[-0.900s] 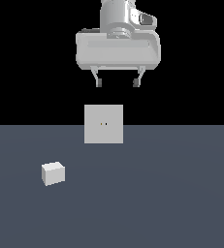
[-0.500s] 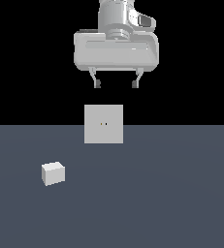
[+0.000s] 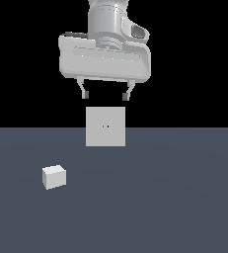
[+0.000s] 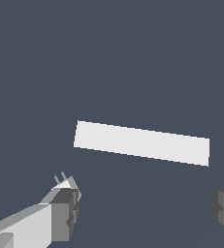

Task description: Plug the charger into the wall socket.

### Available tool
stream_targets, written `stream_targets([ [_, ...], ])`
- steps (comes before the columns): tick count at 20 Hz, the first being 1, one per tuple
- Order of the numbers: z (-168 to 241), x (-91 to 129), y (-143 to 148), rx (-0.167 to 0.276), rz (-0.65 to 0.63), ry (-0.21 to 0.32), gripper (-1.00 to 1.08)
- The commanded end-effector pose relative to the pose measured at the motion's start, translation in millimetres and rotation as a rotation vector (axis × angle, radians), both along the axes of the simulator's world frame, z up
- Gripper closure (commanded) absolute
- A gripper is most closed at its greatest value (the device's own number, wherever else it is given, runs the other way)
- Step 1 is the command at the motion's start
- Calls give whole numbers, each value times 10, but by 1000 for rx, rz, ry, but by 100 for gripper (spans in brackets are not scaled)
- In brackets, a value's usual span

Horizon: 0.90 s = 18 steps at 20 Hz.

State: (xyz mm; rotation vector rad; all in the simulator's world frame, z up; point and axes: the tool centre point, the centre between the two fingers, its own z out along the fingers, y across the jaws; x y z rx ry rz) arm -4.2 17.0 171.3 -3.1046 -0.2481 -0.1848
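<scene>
On the grey tabletop [image 3: 174, 197], the charger [image 3: 54, 177] sits toward the exterior view's left, well apart from the upright socket [image 3: 105, 126]. The tool [image 3: 106, 94] hangs released above the socket's top edge, grasping nothing.

A bare simulated test space: a flat slate-grey surface [image 3: 174, 207] under a black void, with plain untextured white shapes.

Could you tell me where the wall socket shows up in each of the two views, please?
Exterior view: the wall socket stands upright at centre, facing the camera, below the open gripper.
Wrist view: the wall socket appears edge-on from above, a thin white strip across the middle.
Shared landmark: the gripper's fingertips, which appear above the socket in the exterior view and at the lower corners in the wrist view.
</scene>
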Motion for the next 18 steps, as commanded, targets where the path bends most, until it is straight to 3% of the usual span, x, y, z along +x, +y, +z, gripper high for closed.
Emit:
stream_targets([
  [1, -110, -64, 109, 5, 53, -17, -92],
  [18, -906, -590, 785, 47, 429, -136, -92],
])
